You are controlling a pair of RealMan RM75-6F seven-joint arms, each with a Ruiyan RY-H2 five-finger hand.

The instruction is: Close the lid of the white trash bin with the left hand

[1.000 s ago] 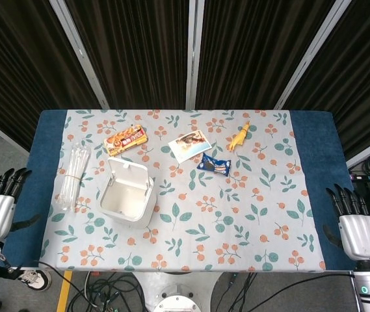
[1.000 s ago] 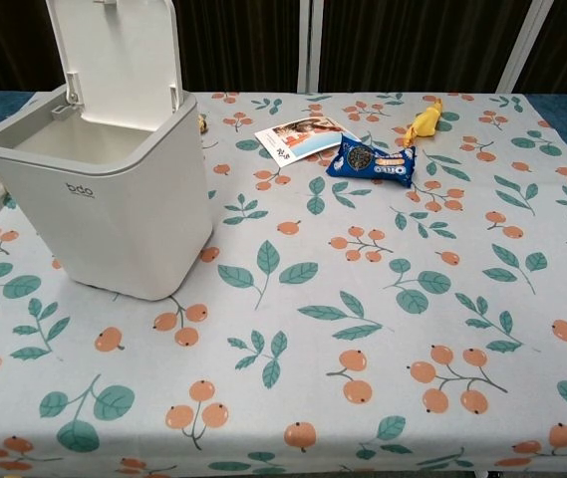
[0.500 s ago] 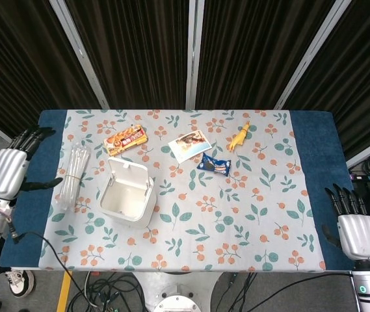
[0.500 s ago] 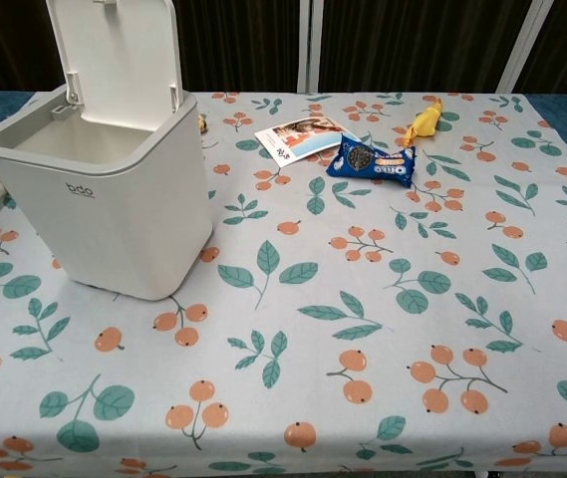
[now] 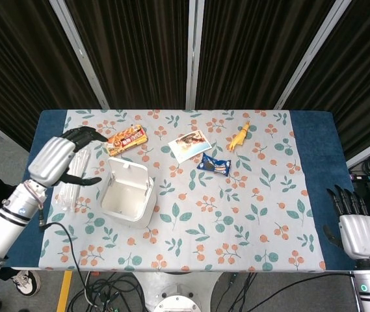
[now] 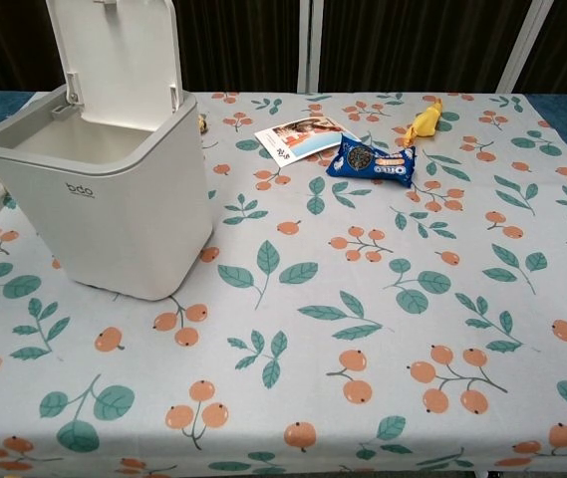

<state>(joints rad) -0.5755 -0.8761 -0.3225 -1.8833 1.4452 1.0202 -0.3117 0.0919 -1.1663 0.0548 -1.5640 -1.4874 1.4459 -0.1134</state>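
The white trash bin (image 5: 127, 199) (image 6: 104, 204) stands on the left half of the table, its lid (image 5: 131, 171) (image 6: 116, 52) raised upright at the far side. My left hand (image 5: 60, 158) hovers just left of the bin, above the table's left edge, with its fingers spread and holding nothing. It does not touch the lid. Off the table's front right corner is my right hand (image 5: 357, 229), fingers extended and empty. Neither hand appears in the chest view.
A clear bag of straws (image 5: 73, 177) lies under my left hand. Behind the bin lie an orange snack packet (image 5: 126, 140), a card (image 5: 189, 146) (image 6: 301, 138), a blue snack packet (image 5: 212, 165) (image 6: 372, 162) and a yellow toy (image 5: 239, 137) (image 6: 423, 121). Cables hang below the front edge.
My left hand has risen from off the front left corner and moved in toward the bin, now over the straw bag. The right hand and the bin have stayed put.
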